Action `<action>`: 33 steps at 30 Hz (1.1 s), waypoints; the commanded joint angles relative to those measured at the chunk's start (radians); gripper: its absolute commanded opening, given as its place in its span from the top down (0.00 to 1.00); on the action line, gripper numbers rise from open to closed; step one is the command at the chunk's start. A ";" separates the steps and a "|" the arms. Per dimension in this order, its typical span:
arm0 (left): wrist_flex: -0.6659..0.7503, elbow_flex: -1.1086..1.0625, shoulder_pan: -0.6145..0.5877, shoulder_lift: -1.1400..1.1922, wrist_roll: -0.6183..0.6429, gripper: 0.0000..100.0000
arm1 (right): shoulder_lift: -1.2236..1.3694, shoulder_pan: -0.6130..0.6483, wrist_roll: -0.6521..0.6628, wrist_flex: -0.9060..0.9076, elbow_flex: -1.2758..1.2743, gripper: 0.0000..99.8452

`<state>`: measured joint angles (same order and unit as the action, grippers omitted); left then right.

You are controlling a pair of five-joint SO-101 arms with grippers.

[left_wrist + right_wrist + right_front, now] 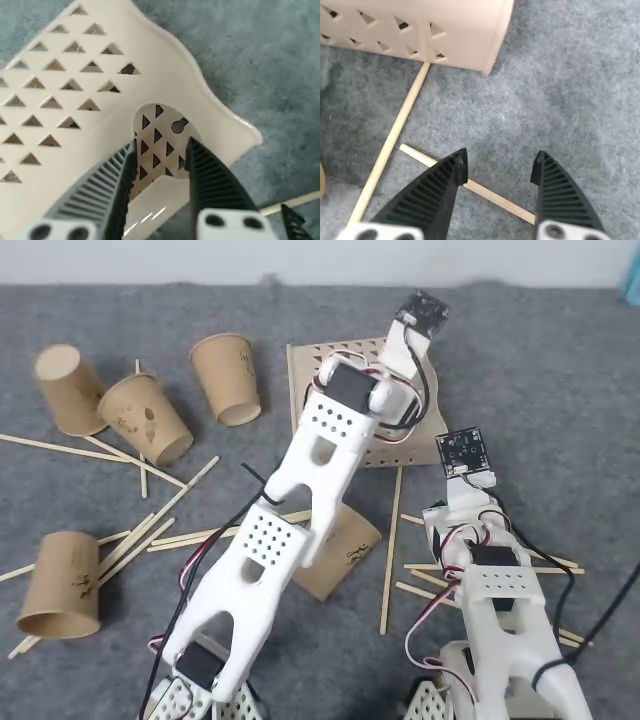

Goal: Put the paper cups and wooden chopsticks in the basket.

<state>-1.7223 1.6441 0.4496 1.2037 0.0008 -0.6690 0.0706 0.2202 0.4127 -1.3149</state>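
Right gripper (501, 157) is hovering low over the carpet (570, 90), fingers standing wide and gripping nothing. A wooden chopstick (490, 195) is lying crosswise just beneath them, near the basket (460, 25) at its near right corner. Judging this as the pick of that stick: it is calling for dropping straight down, straddling the stick mid-length with the tips reaching the carpet, then closing squarely so the stick isn't rolling away. Left gripper (162, 146) is hanging over the basket's handle cut-out, fingers moderately apart, empty. Counting: one basket; five paper cups (145, 418), all lying outside it; chopsticks numbering roughly a dozen or more, with overlaps and arms hiding the exact tally.
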 commanded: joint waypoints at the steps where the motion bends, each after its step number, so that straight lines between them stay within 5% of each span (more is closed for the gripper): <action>1: -0.031 0.033 0.023 -0.089 -0.025 0.86 | -0.001 -0.007 0.014 -0.019 0.040 0.78; 8: -0.002 0.031 0.072 -0.089 0.003 0.74 | -0.001 -0.007 0.014 -0.019 0.040 0.78; 17: 0.207 -0.030 0.057 -0.074 0.410 0.74 | -0.001 -0.004 0.015 -0.019 0.040 0.78; 33: 0.308 -0.162 0.066 0.021 0.430 0.74 | -0.001 -0.004 0.015 -0.018 0.040 0.78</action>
<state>-1.4093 1.4876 0.5094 1.2221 0.4089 -0.6690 0.0706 0.2217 0.4127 -1.3149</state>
